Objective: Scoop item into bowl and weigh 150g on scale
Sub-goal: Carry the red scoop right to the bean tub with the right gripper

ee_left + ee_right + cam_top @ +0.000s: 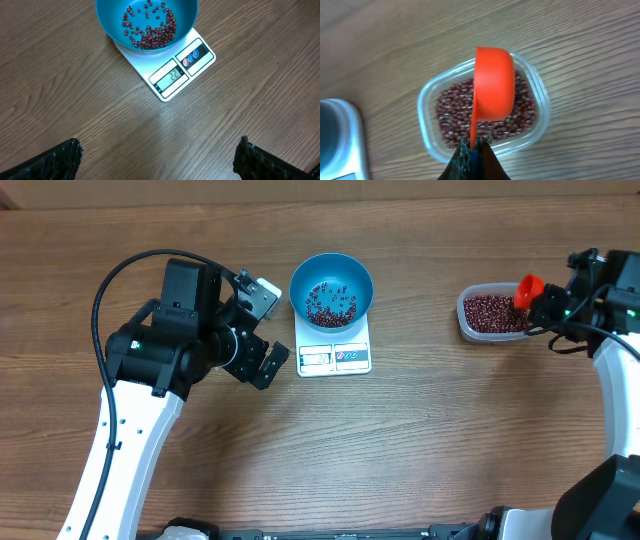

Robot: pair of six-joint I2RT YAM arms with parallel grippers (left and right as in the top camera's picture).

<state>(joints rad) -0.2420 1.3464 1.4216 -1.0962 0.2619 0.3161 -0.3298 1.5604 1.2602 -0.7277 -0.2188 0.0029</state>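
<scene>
The blue bowl (331,288) (146,22) stands on the white scale (335,356) (183,69) with a thin layer of red-brown beans (330,305) (151,30) in it. More beans (492,312) (485,112) fill a clear tub (466,320) (427,102) at the right. My right gripper (548,304) (473,145) is shut on the handle of an orange scoop (527,291) (492,85), which hangs over the tub. My left gripper (262,330) (160,155) is open and empty, above bare table left of the scale.
The wooden table (420,440) runs all around. The left arm's black body (175,330) sits left of the scale, and the right arm (615,330) reaches in from the right edge.
</scene>
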